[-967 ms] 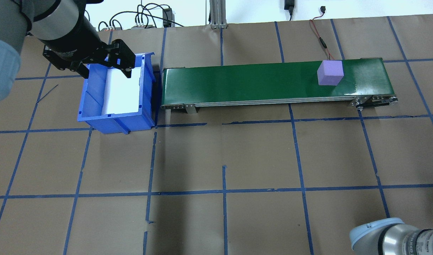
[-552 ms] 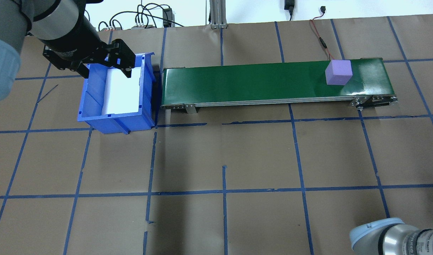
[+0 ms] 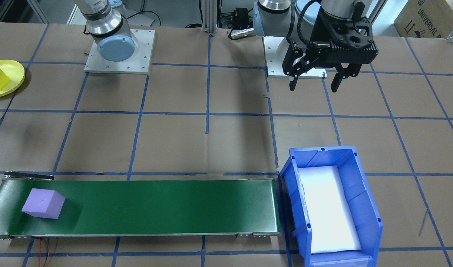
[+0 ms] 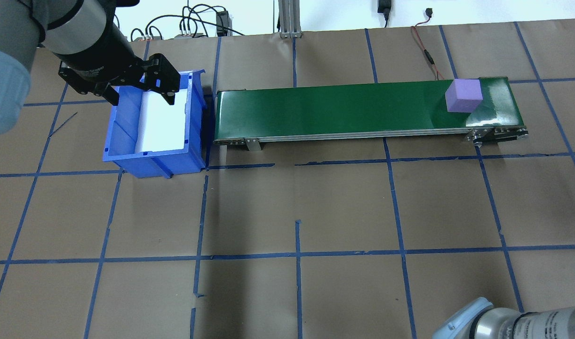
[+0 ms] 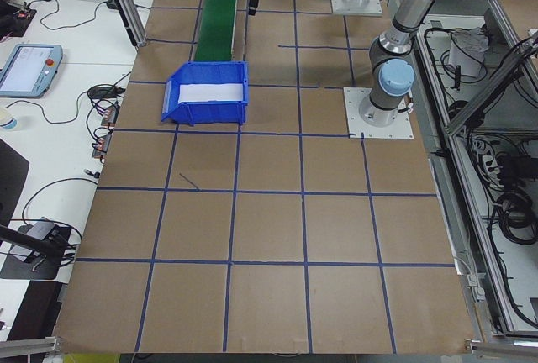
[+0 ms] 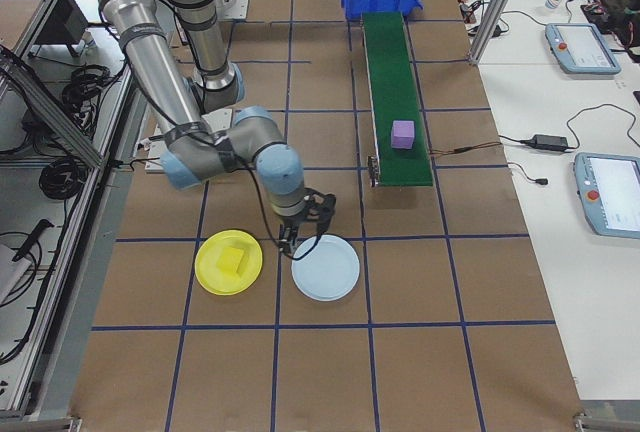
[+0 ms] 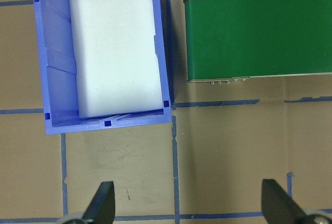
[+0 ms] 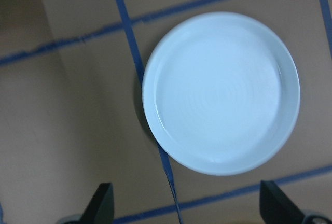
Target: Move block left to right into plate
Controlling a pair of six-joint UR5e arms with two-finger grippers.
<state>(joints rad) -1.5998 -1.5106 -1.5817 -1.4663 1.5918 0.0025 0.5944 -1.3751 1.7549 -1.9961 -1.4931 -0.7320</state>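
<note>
Block: you have the purple cube (image 4: 463,95) at the right end of the green conveyor belt (image 4: 344,110) in the overhead view.
Plate: your yellow plate (image 6: 212,274), lower left in the right-side view, carries a yellow block (image 6: 234,259); a pale blue plate (image 6: 325,267) sits just beside it.
Left hand (image 3: 314,82): wide, empty, above the bench (image 4: 297,207) near the blue bin (image 3: 367,207).
Right hand (image 8: 184,203): wide, empty, over the pale blue plate.

Block (image 4: 463,95) on conveyor's (image 4: 344,110) right end, bin (image 4: 153,127) at its left end
</note>
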